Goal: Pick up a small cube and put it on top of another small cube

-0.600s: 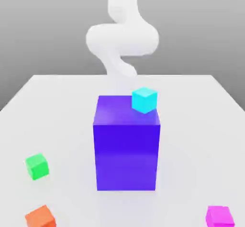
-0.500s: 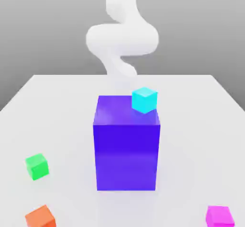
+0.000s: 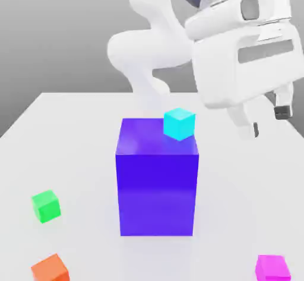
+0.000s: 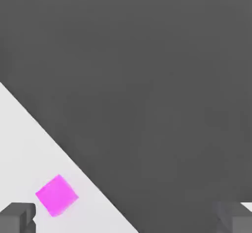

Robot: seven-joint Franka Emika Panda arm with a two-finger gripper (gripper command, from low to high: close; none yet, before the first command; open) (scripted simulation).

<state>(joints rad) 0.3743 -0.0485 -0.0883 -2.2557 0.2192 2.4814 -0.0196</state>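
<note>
The magenta-pink cube [image 3: 273,268] lies on the pale table [image 3: 237,197], on the exterior view's right of the big blue-purple block [image 3: 157,194], well apart from it and nearer the camera. Its near part is cut off by the lower edge of that view. In the hand view it appears whole, a plain pink face on the white surface, close to the straight edge where white meets dark grey.

The landmark block stands upright, taller than it is wide, with a lighter sheen on its top face. In the exterior view, a cyan cube [image 3: 179,124] appears over the block's top face, toward the exterior view's right and overlapping the edge of that face; whether the two touch, I cannot tell.

On the exterior view's left of the block, well apart from it, sits a green cube [image 3: 46,206], slightly turned. Nearer the camera than the green one, also on the exterior view's left of the block, is an orange cube [image 3: 51,269], partly cut off by the frame.

The gripper [image 3: 269,121] hangs above and on the exterior view's right of the block, tilted, its dark-tipped fingers spread wide with nothing between them. The white arm [image 3: 151,48] rises behind the block. No lettering, label or brand can be read on any surface.
</note>
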